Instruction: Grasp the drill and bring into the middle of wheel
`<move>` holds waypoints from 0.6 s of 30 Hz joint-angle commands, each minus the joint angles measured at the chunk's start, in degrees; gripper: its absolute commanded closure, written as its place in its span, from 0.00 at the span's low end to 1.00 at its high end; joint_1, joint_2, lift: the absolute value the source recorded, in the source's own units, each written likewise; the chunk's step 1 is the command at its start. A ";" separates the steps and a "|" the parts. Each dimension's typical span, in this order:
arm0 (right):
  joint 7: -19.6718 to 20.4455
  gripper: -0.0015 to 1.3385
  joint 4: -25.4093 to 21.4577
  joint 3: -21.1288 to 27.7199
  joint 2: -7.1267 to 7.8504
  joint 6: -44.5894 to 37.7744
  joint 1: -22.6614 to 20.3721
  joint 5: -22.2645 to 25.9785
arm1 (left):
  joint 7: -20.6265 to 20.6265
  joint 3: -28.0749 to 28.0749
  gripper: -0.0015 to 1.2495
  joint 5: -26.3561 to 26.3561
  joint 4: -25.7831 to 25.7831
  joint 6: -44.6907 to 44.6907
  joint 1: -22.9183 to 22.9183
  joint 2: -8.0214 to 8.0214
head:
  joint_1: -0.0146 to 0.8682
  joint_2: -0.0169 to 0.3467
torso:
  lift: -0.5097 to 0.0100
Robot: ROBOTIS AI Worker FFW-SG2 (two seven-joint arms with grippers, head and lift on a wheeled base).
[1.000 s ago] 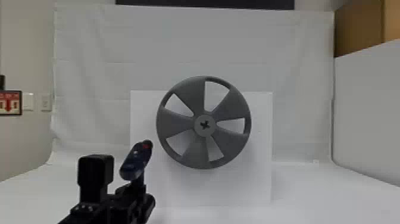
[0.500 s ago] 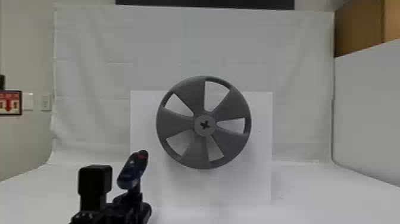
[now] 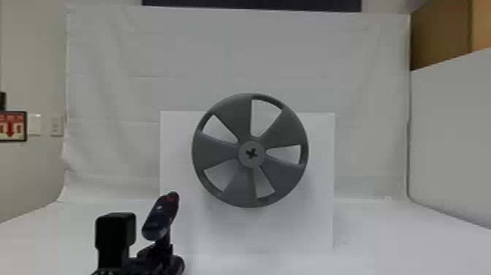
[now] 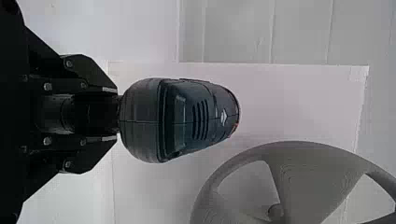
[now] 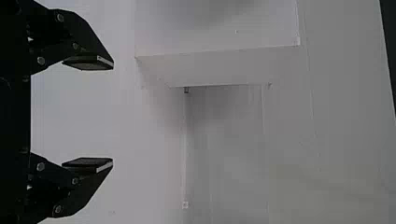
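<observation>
At the lower left of the head view, my left gripper (image 3: 160, 254) holds up the dark blue drill (image 3: 160, 217), whose red-marked end points toward the back. In the left wrist view, the left gripper (image 4: 116, 113) is shut on the drill's handle, with the rounded drill body (image 4: 187, 119) beyond its fingers. A grey five-spoked wheel (image 3: 219, 150) stands to the drill's right and higher, with a cross-shaped hole at its hub. The wheel rim (image 4: 205, 198) appears beside the drill in the left wrist view, apart from it. My right gripper (image 5: 113, 114) is open around nothing.
The wheel is mounted in front of a white upright board (image 3: 314, 226) on a white surface (image 3: 383, 248). White cloth (image 3: 109, 91) hangs behind. A white side panel (image 3: 453, 146) and brown boxes (image 3: 440, 34) are at the right.
My left gripper and the drill have moved lower and slightly left in the head view. The wheel has stayed in place.
</observation>
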State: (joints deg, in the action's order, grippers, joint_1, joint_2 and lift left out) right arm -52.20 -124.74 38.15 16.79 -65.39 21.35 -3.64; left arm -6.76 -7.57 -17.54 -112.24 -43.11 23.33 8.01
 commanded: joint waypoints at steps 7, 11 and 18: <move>0.00 0.39 0.02 -0.10 0.00 0.00 0.01 -0.05 | 0.00 -0.26 0.98 -0.12 0.97 0.22 -0.22 -0.10 | 0.02 0.05 | 0.20; 0.00 0.39 0.02 -0.10 0.00 0.00 0.01 -0.05 | 0.00 -0.26 0.98 -0.03 1.06 0.22 -0.22 -0.10 | 0.02 0.05 | 0.20; 0.00 0.39 0.02 -0.19 0.00 0.00 0.01 -0.14 | 0.00 -0.34 0.97 0.23 1.23 0.22 -0.22 -0.10 | 0.02 0.05 | 0.20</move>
State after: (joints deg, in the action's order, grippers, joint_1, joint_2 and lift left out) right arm -52.20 -124.72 38.00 16.79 -65.39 21.36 -3.77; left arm -6.76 -7.82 -17.44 -111.13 -42.89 23.12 7.91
